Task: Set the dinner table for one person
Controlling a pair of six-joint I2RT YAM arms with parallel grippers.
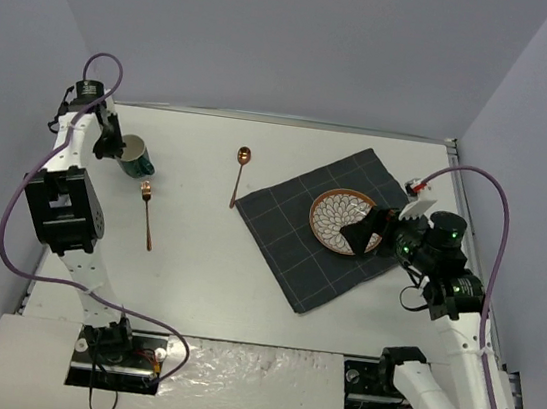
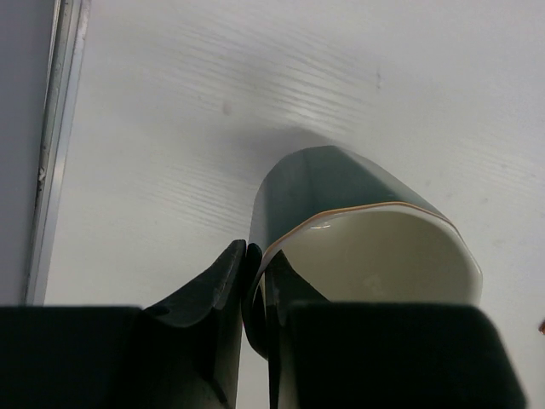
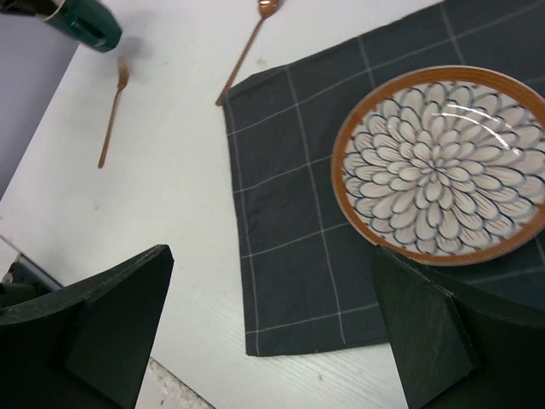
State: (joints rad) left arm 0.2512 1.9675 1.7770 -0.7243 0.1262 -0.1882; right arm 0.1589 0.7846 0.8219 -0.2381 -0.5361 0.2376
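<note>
A dark green cup [image 1: 139, 157] with a cream inside sits at the far left of the white dinner table [image 1: 192, 285]. My left gripper [image 1: 110, 143] is shut on its rim: in the left wrist view one finger is outside the cup [image 2: 358, 196] wall and one inside, at the gripper [image 2: 255, 256]. The cup leans to one side. A flower-patterned plate [image 1: 336, 213] with an orange rim lies on a dark grey grid cloth [image 1: 289, 242]. My right gripper [image 1: 362, 234] hovers open over the plate's right side, holding nothing; in the right wrist view this gripper [image 3: 272, 264] frames the cloth [image 3: 289, 213] and plate [image 3: 443, 162].
A copper spoon [image 1: 240, 175] lies left of the cloth's far corner, and a copper fork [image 1: 147, 213] lies near the cup. Both show in the right wrist view, the spoon [image 3: 247, 51] and the fork [image 3: 112, 111]. Grey walls close in the table on three sides.
</note>
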